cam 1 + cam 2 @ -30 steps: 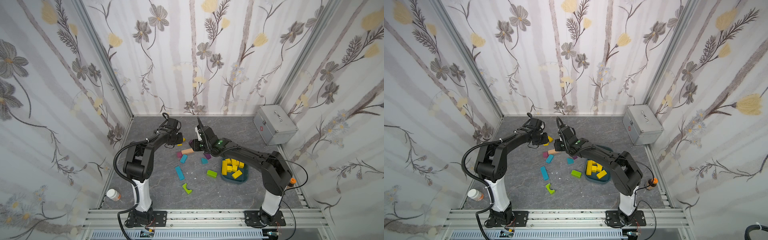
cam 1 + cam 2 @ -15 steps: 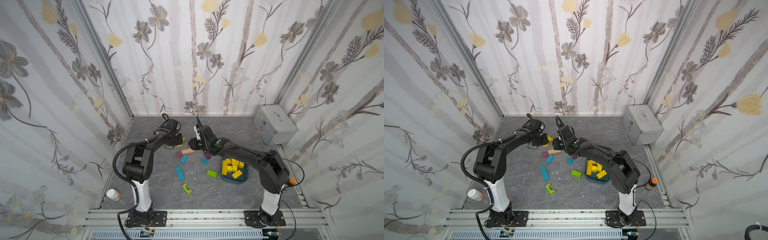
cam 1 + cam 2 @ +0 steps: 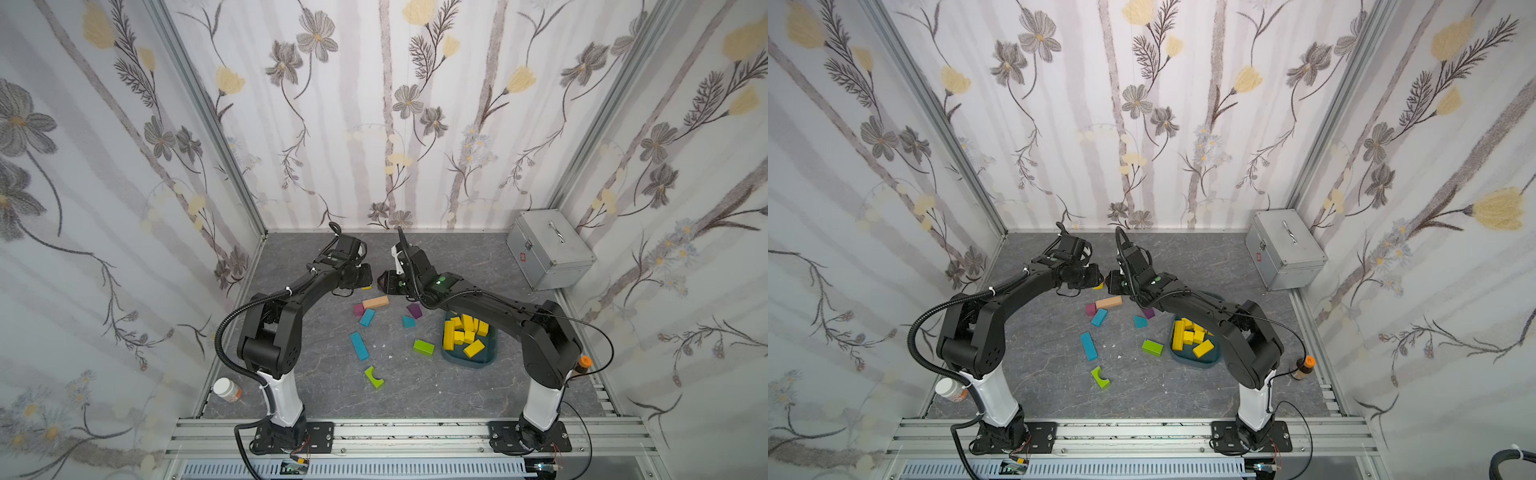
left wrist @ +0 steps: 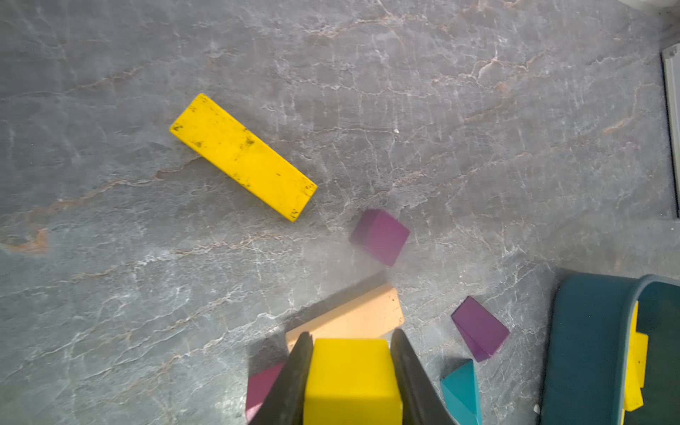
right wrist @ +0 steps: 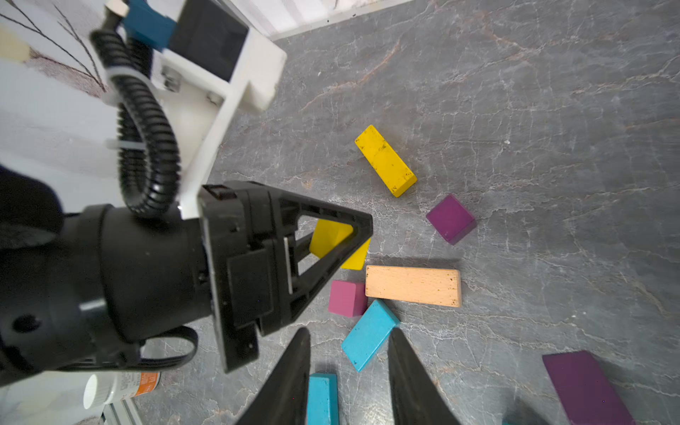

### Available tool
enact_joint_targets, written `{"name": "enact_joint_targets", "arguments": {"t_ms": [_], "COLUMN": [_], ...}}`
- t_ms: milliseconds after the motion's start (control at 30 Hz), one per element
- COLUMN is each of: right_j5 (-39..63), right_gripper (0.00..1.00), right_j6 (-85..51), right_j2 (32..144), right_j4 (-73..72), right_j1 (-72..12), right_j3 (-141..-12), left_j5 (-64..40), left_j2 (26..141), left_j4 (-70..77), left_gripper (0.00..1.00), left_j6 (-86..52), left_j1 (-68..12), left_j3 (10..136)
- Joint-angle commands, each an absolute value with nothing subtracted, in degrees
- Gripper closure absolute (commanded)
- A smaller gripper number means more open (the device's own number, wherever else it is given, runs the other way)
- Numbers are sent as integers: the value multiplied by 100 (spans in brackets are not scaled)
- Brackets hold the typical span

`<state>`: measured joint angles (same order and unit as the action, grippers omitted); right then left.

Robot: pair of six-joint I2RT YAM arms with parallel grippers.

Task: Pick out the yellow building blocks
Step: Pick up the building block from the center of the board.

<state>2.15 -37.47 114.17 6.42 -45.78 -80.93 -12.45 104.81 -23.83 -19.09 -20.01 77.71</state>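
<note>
My left gripper (image 4: 350, 336) is shut on a yellow cube (image 4: 351, 379), held a little above the floor; the right wrist view shows the same cube (image 5: 331, 235) between the left gripper's fingers (image 5: 331, 254). Close to it, my right gripper (image 5: 349, 331) is open and holds nothing. In both top views the two grippers (image 3: 365, 276) (image 3: 384, 282) nearly meet tip to tip at the back of the floor. A yellow bar (image 4: 243, 156) (image 5: 385, 160) lies flat on the floor beyond them. Several yellow building blocks (image 3: 463, 332) (image 3: 1190, 336) fill the teal bin (image 3: 469, 363).
A peach bar (image 3: 375, 302), a magenta cube (image 3: 358, 309), blue blocks (image 3: 359, 345), purple blocks (image 3: 414, 310) and lime green blocks (image 3: 423, 347) are scattered mid-floor. A silver case (image 3: 550, 253) stands back right. Bottles stand at the front left (image 3: 227, 389) and right (image 3: 584, 362).
My right gripper has shifted left towards the left gripper and its jaws have spread a little. The left gripper still holds the yellow cube in about the same place.
</note>
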Motion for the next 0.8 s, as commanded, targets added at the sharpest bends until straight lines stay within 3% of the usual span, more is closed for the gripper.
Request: {"name": "enact_joint_targets", "arguments": {"t_ms": [0,467,767], "right_j5": [-26,-909,-1117], "right_gripper": [63,62,62], "right_j6": [-3839,-3795,-4082], "right_j2": [11197,9509,7974], "right_j4": [405,675,585], "right_j1": [-4583,-4482,-3739], "right_j3": [-7887,-6261,-4563], "left_j5": [-1252,-959,-821], "left_j2": [10392,9815,10086], "left_j4": [-2371,-2082,-2396], "left_gripper": [73,73,72], "left_j6": [-1966,-2337,-2386], "left_j1": [-2071,-3159,-4160], "left_j3": [7805,7556,8118]}}
